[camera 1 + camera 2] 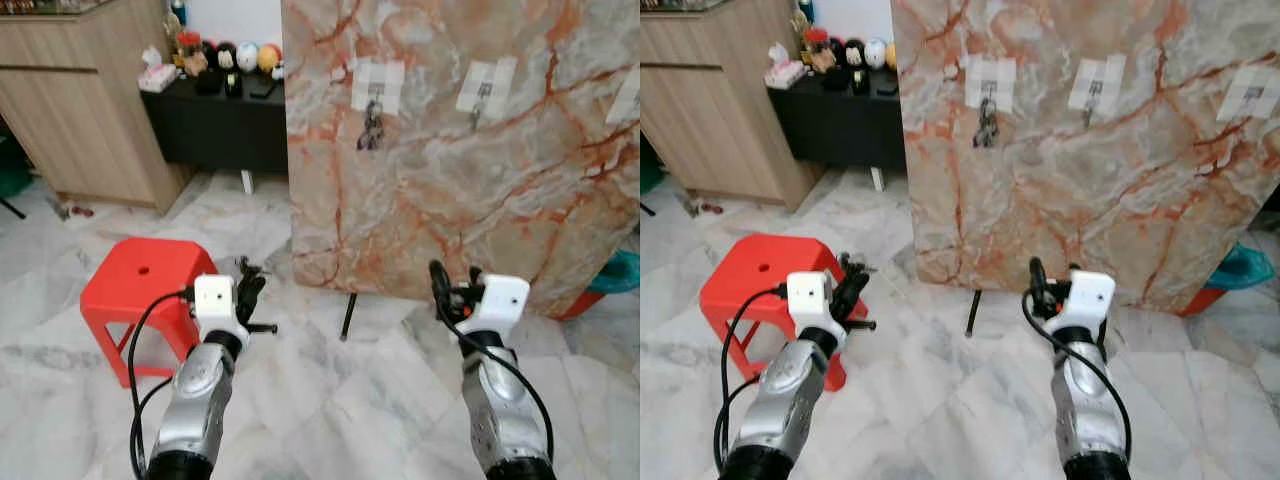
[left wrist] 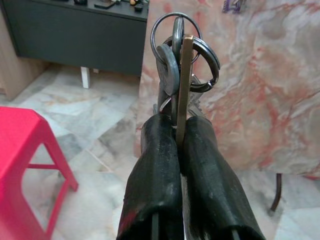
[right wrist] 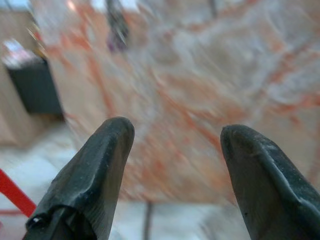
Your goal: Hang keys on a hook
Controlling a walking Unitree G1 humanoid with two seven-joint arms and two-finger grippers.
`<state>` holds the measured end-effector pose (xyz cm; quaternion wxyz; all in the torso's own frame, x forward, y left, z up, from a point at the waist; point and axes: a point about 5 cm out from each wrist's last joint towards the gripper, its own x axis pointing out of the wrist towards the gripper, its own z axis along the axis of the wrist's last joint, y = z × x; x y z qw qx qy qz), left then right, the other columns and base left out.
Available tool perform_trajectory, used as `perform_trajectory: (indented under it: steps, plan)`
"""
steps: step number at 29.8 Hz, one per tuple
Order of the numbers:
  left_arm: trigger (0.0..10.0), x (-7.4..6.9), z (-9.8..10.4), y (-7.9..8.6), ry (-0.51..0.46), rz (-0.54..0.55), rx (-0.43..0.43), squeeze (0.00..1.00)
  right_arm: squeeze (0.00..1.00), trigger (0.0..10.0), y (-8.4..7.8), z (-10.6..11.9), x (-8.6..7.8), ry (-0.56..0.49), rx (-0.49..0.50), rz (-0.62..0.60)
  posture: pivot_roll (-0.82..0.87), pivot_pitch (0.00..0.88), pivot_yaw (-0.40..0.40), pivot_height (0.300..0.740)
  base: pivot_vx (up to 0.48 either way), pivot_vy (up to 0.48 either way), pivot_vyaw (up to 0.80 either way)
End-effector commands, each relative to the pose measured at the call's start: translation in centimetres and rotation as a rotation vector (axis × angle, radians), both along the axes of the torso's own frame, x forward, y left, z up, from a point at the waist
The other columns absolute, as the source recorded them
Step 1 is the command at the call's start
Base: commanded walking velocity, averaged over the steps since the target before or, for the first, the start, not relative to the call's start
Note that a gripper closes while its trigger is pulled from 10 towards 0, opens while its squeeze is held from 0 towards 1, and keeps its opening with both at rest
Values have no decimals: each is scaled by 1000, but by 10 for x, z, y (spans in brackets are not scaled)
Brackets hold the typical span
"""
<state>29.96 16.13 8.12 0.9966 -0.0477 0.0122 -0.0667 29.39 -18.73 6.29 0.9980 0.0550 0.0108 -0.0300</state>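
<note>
Our left gripper (image 2: 181, 131) pinches the keys (image 2: 181, 55) by one thin blade; we risk them twisting loose before reaching a hook (image 1: 481, 98). Right gripper (image 3: 175, 145) gapes empty.

Marble floor (image 1: 330, 400), red stool (image 1: 145, 280) standing on it; marble slab (image 1: 460, 150) upright on it; black cabinet (image 1: 215, 125) behind

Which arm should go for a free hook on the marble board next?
Left. The left gripper is already shut on the keys, while the right gripper is open and holds nothing. The right hook looks free.
</note>
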Motion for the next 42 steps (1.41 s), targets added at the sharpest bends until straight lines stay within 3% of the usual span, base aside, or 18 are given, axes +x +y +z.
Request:
perform_trajectory:
  steps: [1,6,9,15,25,42]
  plan:
    - [10000,-7,-12,7,21,0,44,0,0,10000,-9,-19,-12,72,-13,-42,-42,0,-17,740,0,0,0]
    - [10000,-21,-19,21,22,64,-15,0,0,10000,-6,-15,-24,11,16,-36,-53,0,-11,740,0,0,0]
    - [10000,-32,-22,24,19,61,9,0,0,10000,-5,-17,-33,-7,10,-44,-47,0,-10,740,0,0,0]
    - [10000,-41,-27,25,23,42,21,0,0,10000,-7,-25,-41,19,7,-65,-45,0,-12,740,0,0,0]
    - [10000,-35,-22,18,7,14,-1,0,0,10000,-4,-14,-31,-8,18,-59,-41,0,-18,740,-216,0,0]
    - [10000,-27,-11,9,-11,-35,5,0,0,10000,-1,-10,-26,-4,35,-84,-41,0,3,740,-339,0,0]
